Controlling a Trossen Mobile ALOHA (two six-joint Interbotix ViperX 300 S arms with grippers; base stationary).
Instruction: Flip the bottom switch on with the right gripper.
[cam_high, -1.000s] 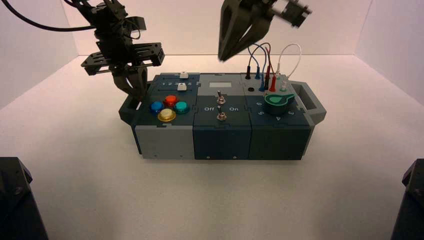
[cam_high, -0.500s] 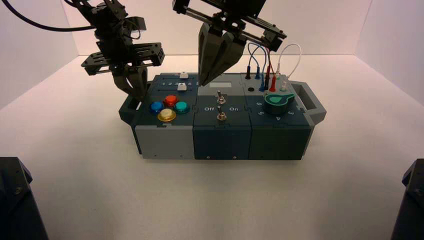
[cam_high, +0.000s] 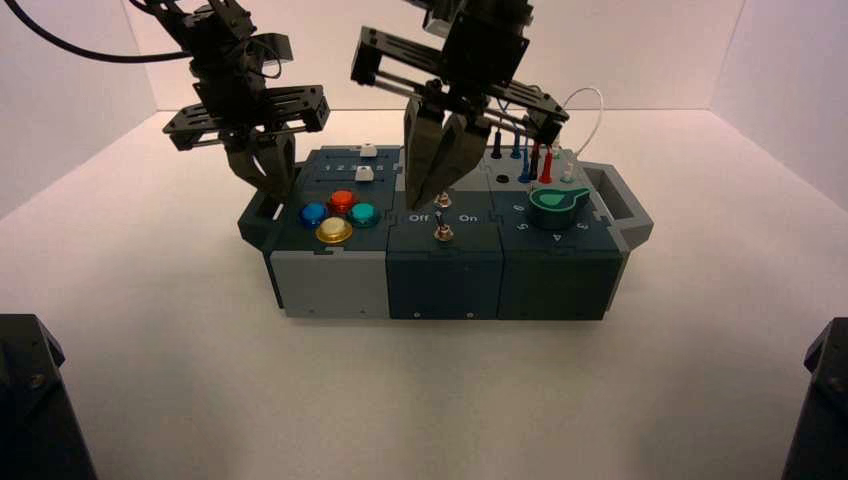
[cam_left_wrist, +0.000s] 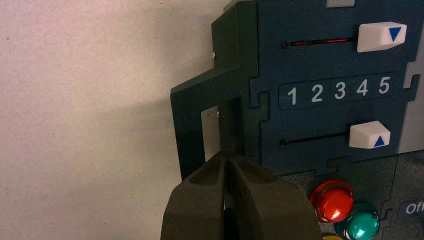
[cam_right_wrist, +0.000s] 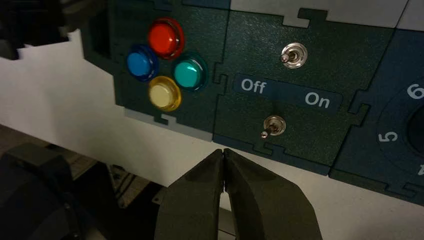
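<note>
1. The right gripper (cam_high: 432, 196) hangs over the middle section of the box (cam_high: 440, 270), jaws pressed together into a single wedge, tips pointing down just above the "Off" lettering.
2. The bottom switch (cam_right_wrist: 272, 126) sits on the near side of that middle section, just near and slightly right of the tips; the right wrist view shows its short metal lever leaning toward the "Off" side (so not yet flipped).
3. Judging by the labels, the lever has to travel left to right toward "On"; the closed tips are on the lever's left, which looks like the proper side to push from, once they drop a little lower and nearer.
4. The top switch (cam_right_wrist: 293, 54), a matching small silver toggle, stands farther back on the same section, close by the fingers, and could be nudged by mistake.
5. The left gripper (cam_high: 268, 178) is parked over the box's left handle, beside the sliders (cam_left_wrist: 380, 36), jaws together, well apart from both switches; the right arm is plainly the nearer one.
6. The red, blue, green and yellow buttons (cam_right_wrist: 162, 37) lie left of the switches; the box rests on a pale worktop (cam_high: 420, 400).
</note>
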